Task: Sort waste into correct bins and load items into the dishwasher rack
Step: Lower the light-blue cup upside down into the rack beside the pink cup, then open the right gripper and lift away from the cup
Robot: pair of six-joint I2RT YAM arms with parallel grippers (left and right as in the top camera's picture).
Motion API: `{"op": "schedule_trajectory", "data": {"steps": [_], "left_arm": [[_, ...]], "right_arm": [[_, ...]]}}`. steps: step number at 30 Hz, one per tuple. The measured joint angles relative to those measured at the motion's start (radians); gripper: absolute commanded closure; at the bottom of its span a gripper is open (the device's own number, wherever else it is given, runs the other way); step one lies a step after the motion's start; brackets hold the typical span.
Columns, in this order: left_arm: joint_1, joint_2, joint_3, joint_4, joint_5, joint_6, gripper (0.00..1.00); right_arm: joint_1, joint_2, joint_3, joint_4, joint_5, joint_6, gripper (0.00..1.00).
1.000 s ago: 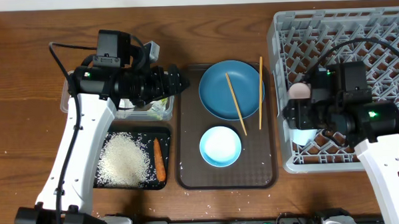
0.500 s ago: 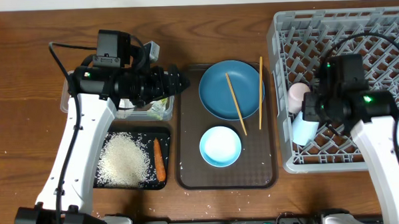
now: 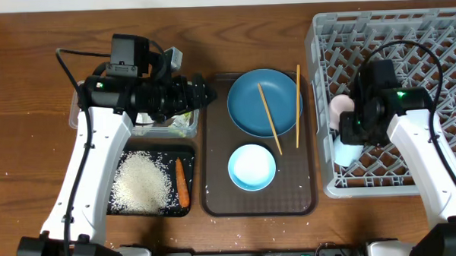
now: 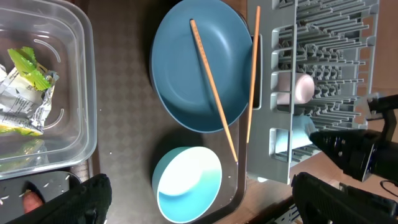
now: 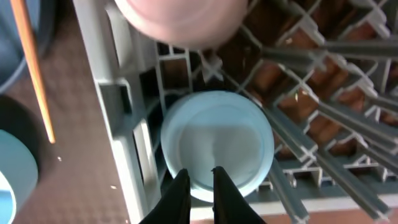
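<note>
The grey dishwasher rack (image 3: 438, 37) at the right holds a pale pink cup (image 3: 340, 105) and a light-blue cup (image 3: 346, 153) along its left edge. My right gripper (image 3: 350, 131) hangs just above the light-blue cup (image 5: 217, 140), its fingers together (image 5: 198, 177) with nothing between them. The dark-blue plate (image 3: 264, 102) carries one chopstick (image 3: 269, 119); the other chopstick (image 3: 297, 106) lies beside it. The small light-blue bowl (image 3: 252, 167) sits in front. My left gripper (image 3: 204, 91) is wide open and empty (image 4: 202, 190) over the brown tray's left side. A green-and-white wrapper (image 4: 25, 93) lies in the clear tub (image 4: 81, 74).
The brown serving tray (image 3: 215, 197) bears the plate and bowl. A black tray (image 3: 193, 209) at the front left holds rice (image 3: 142, 182) and an orange carrot (image 3: 181, 181). A few rice grains lie on the wood near the front edge.
The right gripper's jaws have closed, and its arm has come down over the rack. The light-blue cup stays in the rack. The left arm is still.
</note>
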Motion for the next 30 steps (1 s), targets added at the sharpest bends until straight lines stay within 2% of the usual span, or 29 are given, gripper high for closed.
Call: {"op": "schedule_trajectory", "data": {"steps": [2,3,5,13,18,23,26,30], "left_arm": [[0.000,0.000,0.000,0.000,0.000,0.000,0.05],[0.000,0.000,0.000,0.000,0.000,0.000,0.05],[0.000,0.000,0.000,0.001,0.000,0.000,0.05],[0.000,0.000,0.000,0.000,0.000,0.000,0.05],[0.000,0.000,0.000,0.000,0.000,0.000,0.05],[0.000,0.000,0.000,0.000,0.000,0.000,0.05],[0.000,0.000,0.000,0.000,0.000,0.000,0.05],[0.000,0.000,0.000,0.000,0.000,0.000,0.05]], "right_arm": [[0.000,0.000,0.004,-0.031,0.005,0.000,0.88],[0.000,0.000,0.009,-0.060,0.003,0.000,0.93],[-0.002,-0.002,0.010,-0.092,-0.001,0.002,0.96],[-0.009,-0.002,0.009,-0.140,-0.021,0.000,0.94],[-0.009,-0.002,0.019,-0.137,-0.080,-0.014,0.87],[-0.008,-0.009,0.130,-0.128,-0.216,-0.029,0.76],[0.001,-0.032,0.180,-0.084,-0.302,-0.030,0.74],[0.087,-0.044,0.187,0.016,-0.367,-0.024,0.67]]}}
